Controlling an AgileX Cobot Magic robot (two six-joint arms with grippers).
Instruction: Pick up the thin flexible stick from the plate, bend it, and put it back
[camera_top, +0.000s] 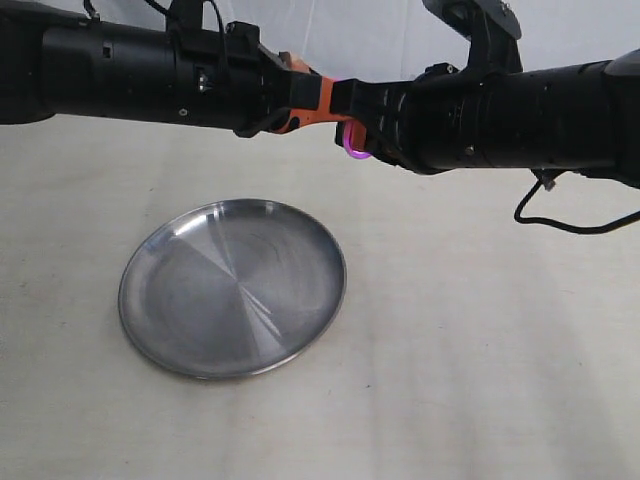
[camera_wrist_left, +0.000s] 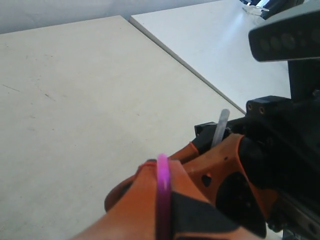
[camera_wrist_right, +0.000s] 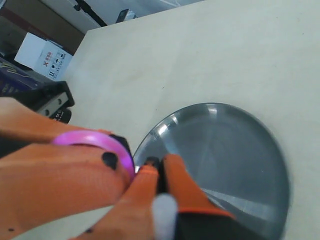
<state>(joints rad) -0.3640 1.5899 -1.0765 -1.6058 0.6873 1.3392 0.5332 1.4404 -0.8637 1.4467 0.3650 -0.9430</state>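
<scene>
While the plate (camera_top: 232, 288) lies flat on the pale worktop (camera_top: 480, 380) with only its bare brushed steel showing, the thin flexible stick (camera_top: 352, 150) is up in the air over the plate's far side, curled into a tight pink arc. The left pincer (camera_top: 322, 95) and the right pincer (camera_top: 343, 102) meet tip to tip there, each clenched on one end of the stick (its whitish tip (camera_wrist_left: 220, 125) pokes out past the right pincer's orange fingers (camera_wrist_left: 227, 157)). Both black arms stretch across above the worktop, clear of the plate. A black cable (camera_top: 565, 220) droops under the right arm, and a white box (camera_wrist_right: 42, 56) stands beyond the worktop's edge.
</scene>
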